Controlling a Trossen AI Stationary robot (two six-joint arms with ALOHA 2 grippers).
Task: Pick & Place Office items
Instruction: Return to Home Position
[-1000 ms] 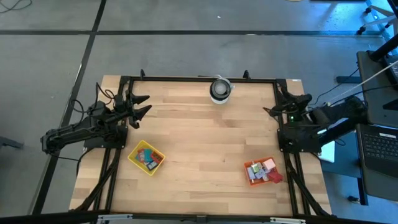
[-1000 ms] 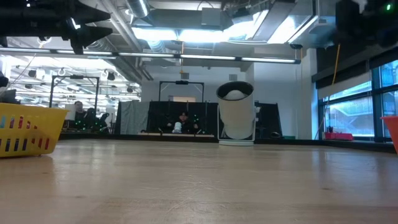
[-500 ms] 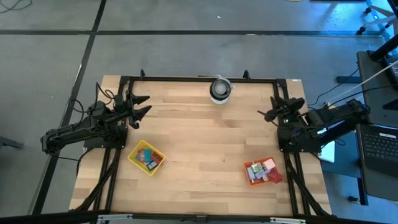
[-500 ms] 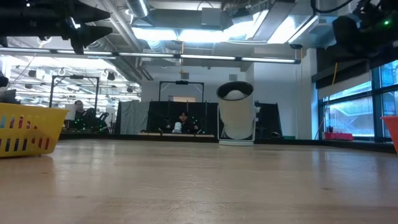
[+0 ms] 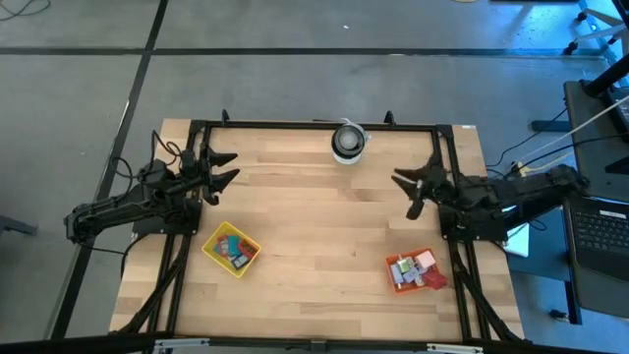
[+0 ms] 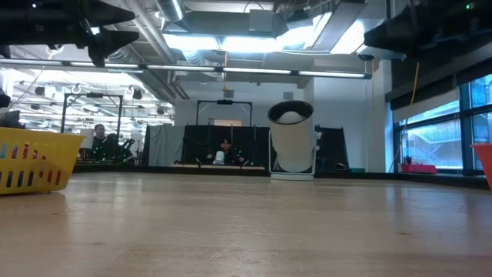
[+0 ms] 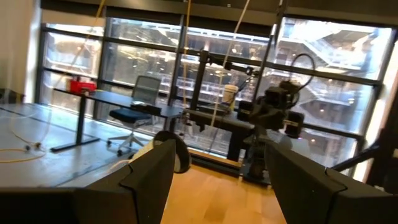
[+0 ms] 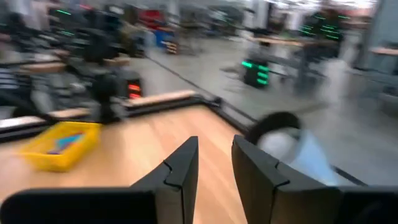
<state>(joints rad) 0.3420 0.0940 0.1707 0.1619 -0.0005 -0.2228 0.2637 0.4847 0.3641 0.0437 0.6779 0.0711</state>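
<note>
Round container at far edge; left tray (image 5: 214, 236), right tray (image 5: 390, 265) nearer, office items (image 5: 234, 252) inside.

Smooth, matt wooden table (image 5: 324, 221)

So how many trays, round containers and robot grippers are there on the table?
Trays: 2, the yellow tray and the orange tray
Round containers: 1, the white container
Grippers: 2, the left gripper and the right gripper, both open
Total: 5
</note>
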